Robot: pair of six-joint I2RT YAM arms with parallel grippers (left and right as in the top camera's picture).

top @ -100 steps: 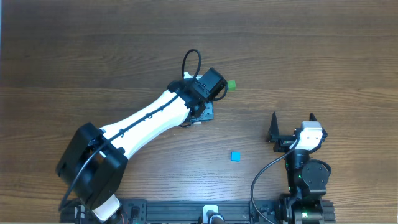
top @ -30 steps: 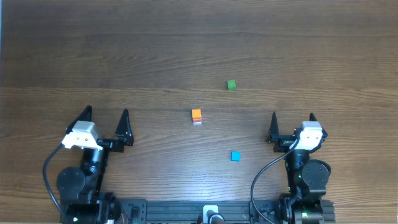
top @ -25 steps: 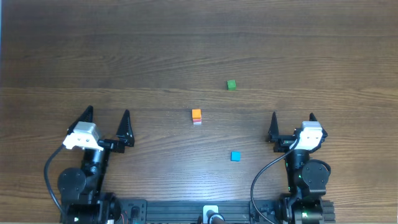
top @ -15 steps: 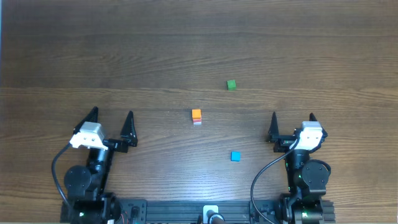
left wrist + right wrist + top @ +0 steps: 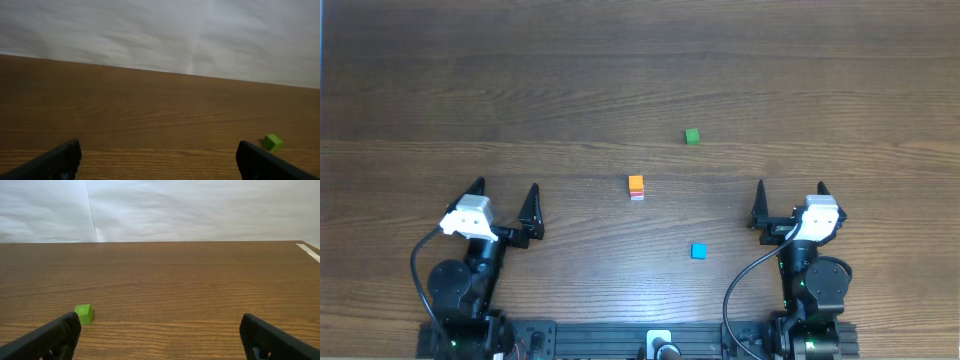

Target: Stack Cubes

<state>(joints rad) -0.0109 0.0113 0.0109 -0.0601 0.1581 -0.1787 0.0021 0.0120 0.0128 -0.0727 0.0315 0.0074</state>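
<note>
An orange cube (image 5: 636, 183) sits stacked on a pale pink cube (image 5: 637, 196) at the table's middle. A green cube (image 5: 692, 136) lies farther back and to the right; it is also in the left wrist view (image 5: 272, 142) and the right wrist view (image 5: 84, 314). A blue cube (image 5: 698, 251) rests nearer the front, between the arms. My left gripper (image 5: 502, 192) is open near its base at the left, holding nothing. My right gripper (image 5: 790, 190) is open near its base at the right, also with nothing in it.
The wooden table (image 5: 520, 80) stretches wide and bare behind the cubes. A pale wall (image 5: 200, 210) rises beyond the table's far edge.
The left arm, earlier stretched out over the stack, has pulled back to its base and keeps shifting slightly right. The orange cube now shows on the pink one. The right arm has not moved.
</note>
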